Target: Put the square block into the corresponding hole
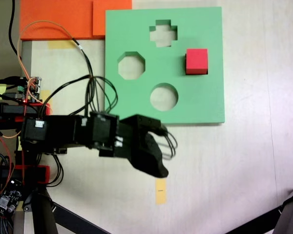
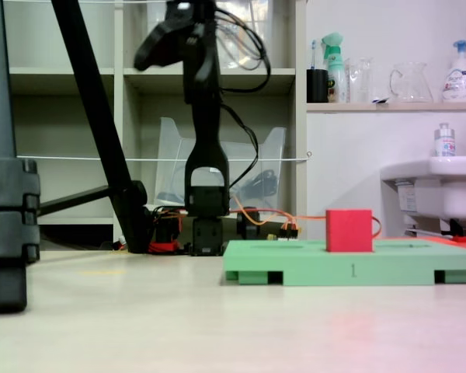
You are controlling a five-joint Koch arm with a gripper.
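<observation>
- Table (image 1: 244, 185): a pale bare top. From above, open room lies right of and below the board. The left side is crowded with wires and the arm's base, and dark tripod legs cross the bottom corners.
- Green foam board (image 1: 205, 105): lies flat near the top of the downward-looking fixed view, its upper left corner meeting the orange foam slabs (image 1: 58, 17). In the low side view it is a raised step above the table, so any approach must come from above.
- Arm (image 2: 204, 116): in the side view it stands tall, well clear of the board. From above, it reaches out just below the board's lower edge.
- Gripper (image 1: 158, 156): hangs high, off the board, empty; its jaws show apart in both fixed views, partly open.
- Open cut-outs: cross (image 1: 163, 33), octagon (image 1: 131, 65) and round (image 1: 164, 96) all show the table through them.
- Square block (image 1: 197, 61): a red cube at the board's right side, standing proud of the surface. It appears to sit in the corresponding hole, which it hides, so whether it is fully seated cannot be told.
- Step in hand: judged placed or nearly so, with the arm clear. The next move would call for a press straight down if the cube is not home.
</observation>
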